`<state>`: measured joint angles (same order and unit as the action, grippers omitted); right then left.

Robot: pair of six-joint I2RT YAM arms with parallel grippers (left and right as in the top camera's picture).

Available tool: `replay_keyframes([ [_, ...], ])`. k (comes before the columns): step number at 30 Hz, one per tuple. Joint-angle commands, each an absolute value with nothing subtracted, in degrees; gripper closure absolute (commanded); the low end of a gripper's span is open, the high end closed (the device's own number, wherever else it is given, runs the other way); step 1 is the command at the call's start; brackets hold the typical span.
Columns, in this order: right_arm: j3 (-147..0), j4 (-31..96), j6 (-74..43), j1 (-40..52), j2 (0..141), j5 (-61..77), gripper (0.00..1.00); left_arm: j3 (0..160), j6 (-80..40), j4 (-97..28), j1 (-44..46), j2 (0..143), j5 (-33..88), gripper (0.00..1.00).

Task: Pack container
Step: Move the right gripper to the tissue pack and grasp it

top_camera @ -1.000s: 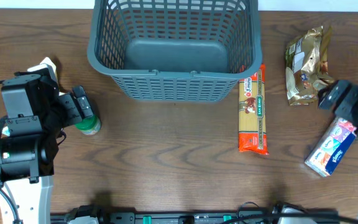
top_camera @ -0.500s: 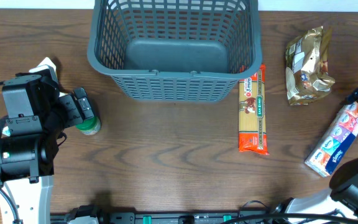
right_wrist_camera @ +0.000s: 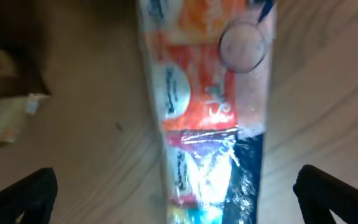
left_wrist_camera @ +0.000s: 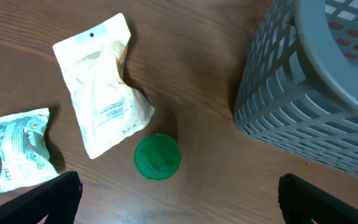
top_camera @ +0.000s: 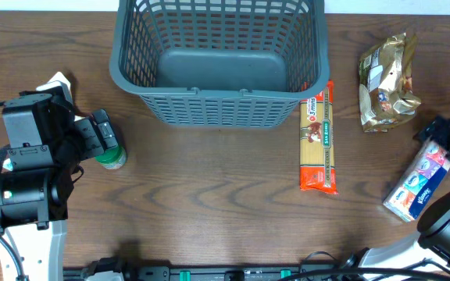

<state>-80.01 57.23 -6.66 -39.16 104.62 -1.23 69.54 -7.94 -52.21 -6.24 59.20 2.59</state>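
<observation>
The container, a large dark grey slotted basket (top_camera: 209,93), stands empty at the top centre; its corner also shows in the left wrist view (left_wrist_camera: 303,87). My left gripper (top_camera: 98,134) is open and empty, its fingers (left_wrist_camera: 179,199) spread wide high above a green-capped bottle (top_camera: 112,158) (left_wrist_camera: 158,157). My right gripper (top_camera: 448,142) is open above the upper end of a tissue pack (top_camera: 412,190). In the blurred right wrist view the pack (right_wrist_camera: 210,106) lies between the spread fingers (right_wrist_camera: 179,196), with no contact visible.
A long orange pasta packet (top_camera: 319,136) lies at the basket's near right corner. A gold foil bag (top_camera: 387,72) lies at the far right. A white pouch (left_wrist_camera: 104,106) (top_camera: 57,81) and a small pale packet (left_wrist_camera: 20,146) lie left of the bottle.
My right gripper has moved from beside the gold bag out to the right, then back down over the tissue pack's upper end. The left arm has not moved.
</observation>
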Motion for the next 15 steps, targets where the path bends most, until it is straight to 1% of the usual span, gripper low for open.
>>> replay_keyframes([
  [1,-74.98,53.19,-5.32,-39.77,104.64,-1.21,0.01,70.52,-8.69,-52.23,-6.52,59.27,2.33,0.02],
  [15,-60.6,36.86,-9.39,-39.77,104.64,0.21,0.01,70.52,-8.69,-52.45,-6.52,59.27,2.33,0.02],
])
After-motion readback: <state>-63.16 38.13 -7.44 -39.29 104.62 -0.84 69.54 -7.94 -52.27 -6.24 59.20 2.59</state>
